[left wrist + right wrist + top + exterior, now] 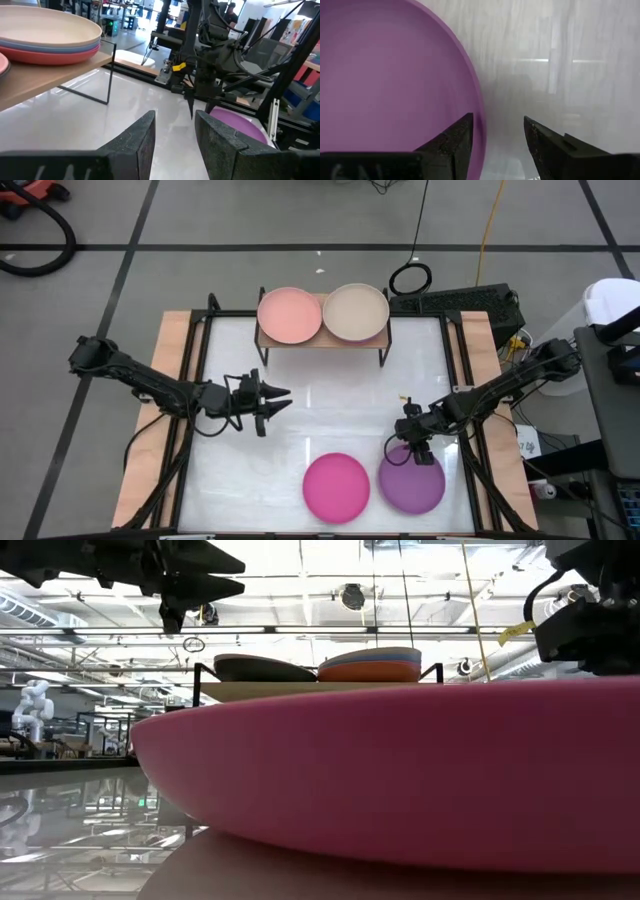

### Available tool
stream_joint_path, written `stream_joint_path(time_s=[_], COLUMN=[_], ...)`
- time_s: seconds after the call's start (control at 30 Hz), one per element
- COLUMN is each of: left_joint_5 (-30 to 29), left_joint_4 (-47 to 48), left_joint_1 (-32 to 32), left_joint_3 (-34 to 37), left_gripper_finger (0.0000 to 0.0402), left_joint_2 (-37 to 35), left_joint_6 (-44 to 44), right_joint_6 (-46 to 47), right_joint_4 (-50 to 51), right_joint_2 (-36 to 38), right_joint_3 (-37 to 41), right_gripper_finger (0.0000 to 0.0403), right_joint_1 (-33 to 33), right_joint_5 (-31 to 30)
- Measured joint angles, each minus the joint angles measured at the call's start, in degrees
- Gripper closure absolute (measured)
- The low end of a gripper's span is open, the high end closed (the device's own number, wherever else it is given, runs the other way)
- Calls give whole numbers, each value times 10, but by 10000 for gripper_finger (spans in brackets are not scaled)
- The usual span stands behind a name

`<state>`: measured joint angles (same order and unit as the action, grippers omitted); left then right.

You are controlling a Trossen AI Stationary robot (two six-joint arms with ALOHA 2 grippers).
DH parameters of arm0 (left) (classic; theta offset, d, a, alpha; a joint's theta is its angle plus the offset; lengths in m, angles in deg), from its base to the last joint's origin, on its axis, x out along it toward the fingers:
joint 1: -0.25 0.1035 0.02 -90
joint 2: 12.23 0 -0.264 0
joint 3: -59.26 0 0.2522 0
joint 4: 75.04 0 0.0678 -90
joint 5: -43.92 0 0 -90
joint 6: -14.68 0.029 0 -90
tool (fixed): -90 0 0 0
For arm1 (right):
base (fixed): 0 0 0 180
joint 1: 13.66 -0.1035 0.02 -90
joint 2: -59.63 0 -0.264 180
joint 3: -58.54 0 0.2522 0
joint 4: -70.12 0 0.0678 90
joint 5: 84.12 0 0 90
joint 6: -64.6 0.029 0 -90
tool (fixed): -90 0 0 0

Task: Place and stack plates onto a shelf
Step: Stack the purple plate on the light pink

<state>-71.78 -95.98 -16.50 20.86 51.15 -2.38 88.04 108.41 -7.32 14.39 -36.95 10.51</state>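
The shelf [322,340] stands at the table's far side and carries two stacks. A peach plate [290,315] tops the left stack. A beige plate [355,312] tops the right one, over a blue and a red plate [60,50]. A magenta plate [336,488] and a purple plate [411,480] lie flat near the table's near edge. My right gripper [405,445] points down, open, over the purple plate's far-left rim [479,112], one finger above the plate and one above the table. My left gripper [275,402] hovers open left of centre, pointing right.
A black cable ring [410,278] lies on the floor beyond the table's far edge. The low view is mostly filled by the magenta plate [400,770]. White tabletop [330,410] lies bare between the shelf and the two plates.
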Motion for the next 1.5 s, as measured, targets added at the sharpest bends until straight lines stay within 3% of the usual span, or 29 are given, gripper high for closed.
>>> stream_joint_path(time_s=[0.17, 0.43, 0.7, 0.93, 1.13, 1.37, 1.5], left_joint_5=[0, -29, -36, -54, -59, -60, -80], left_joint_4=[0, -3, 1, 5, 93, 121, 119], left_joint_1=[0, 0, 1, -2, -13, -13, -7], left_joint_3=[0, -1, -1, -1, -1, -1, -1], left_gripper_finger=[259, 259, 259, 259, 259, 259, 259], left_joint_2=[0, 24, 38, 37, 38, 38, 38], left_joint_6=[-13, -30, -57, -58, -79, -94, -90], right_joint_6=[5, -11, -51, -159, -239, -274, -271], right_joint_4=[-1, 0, 47, 2, -41, -232, -254], right_joint_2=[0, 0, 15, 26, 15, -19, -81], right_joint_3=[0, 0, -63, -163, -244, -315, -378], right_gripper_finger=[271, 393, 401, 402, 402, 402, 402], right_joint_1=[0, 0, 22, 77, 173, 307, 381], right_joint_5=[4, 22, 24, -65, -121, -121, -117])
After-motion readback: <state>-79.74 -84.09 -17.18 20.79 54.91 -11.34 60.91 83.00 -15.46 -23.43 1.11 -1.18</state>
